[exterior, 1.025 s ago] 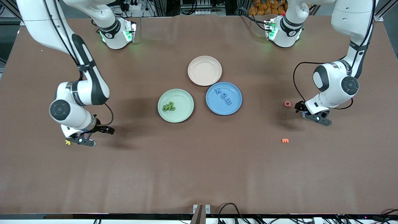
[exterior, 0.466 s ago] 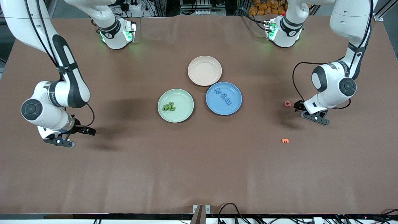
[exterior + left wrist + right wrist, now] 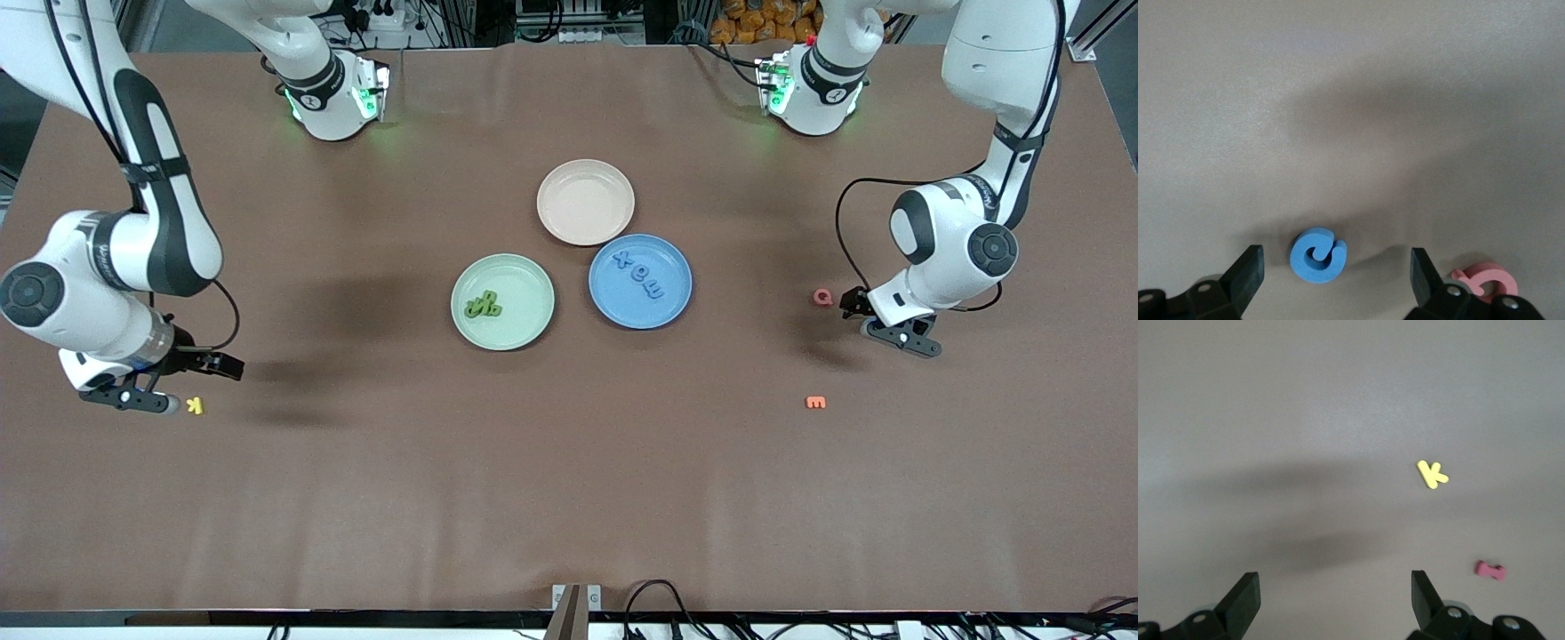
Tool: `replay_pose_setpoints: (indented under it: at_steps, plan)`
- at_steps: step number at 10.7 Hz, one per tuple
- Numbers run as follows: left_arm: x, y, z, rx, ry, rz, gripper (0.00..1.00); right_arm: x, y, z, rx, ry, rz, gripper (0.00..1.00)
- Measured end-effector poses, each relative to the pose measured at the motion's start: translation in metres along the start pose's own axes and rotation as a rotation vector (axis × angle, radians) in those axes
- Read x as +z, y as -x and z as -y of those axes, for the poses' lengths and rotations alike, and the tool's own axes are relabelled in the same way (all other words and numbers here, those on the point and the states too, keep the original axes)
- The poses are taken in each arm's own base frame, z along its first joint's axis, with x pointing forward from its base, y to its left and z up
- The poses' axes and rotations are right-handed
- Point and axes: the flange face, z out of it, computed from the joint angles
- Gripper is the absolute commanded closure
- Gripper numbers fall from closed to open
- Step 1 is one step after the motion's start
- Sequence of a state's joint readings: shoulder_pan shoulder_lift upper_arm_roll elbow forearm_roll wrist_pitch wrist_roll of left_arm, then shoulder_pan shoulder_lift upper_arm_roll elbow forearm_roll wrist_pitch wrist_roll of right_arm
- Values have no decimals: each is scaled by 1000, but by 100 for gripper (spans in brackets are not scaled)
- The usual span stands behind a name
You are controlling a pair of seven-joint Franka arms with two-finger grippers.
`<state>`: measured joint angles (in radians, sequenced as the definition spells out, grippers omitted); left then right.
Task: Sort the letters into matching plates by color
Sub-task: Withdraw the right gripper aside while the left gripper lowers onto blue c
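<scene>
Blue letter (image 3: 1318, 255) sits on the table between the left gripper (image 3: 1337, 273)'s spread jaws, unheld, pink letter (image 3: 1485, 280) just beside at three o'clock: a skewed closing could nudge or snag that pink one. Right gripper (image 3: 1335, 597) hovers spread and empty near the yellow K (image 3: 1431, 474). Count: blue plate (image 3: 679, 302) holds three blue letters; green plate (image 3: 526, 329) a clump, uncountable.
</scene>
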<state>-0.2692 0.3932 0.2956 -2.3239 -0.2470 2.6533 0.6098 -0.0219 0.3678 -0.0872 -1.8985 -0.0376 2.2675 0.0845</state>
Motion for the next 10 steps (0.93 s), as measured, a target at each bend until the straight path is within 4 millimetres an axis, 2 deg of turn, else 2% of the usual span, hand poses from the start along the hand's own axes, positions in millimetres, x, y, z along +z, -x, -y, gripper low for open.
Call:
replay_pose_setpoints:
  at_steps: [4, 10]
  plan:
    - [-1, 0, 2, -3, -3, -3, 14, -73, 14, -15, -43, -6, 26, 0]
    - [-1, 2, 9, 0, -10, -4, 21, -190, 41, -19, -79, -16, 57, 0]
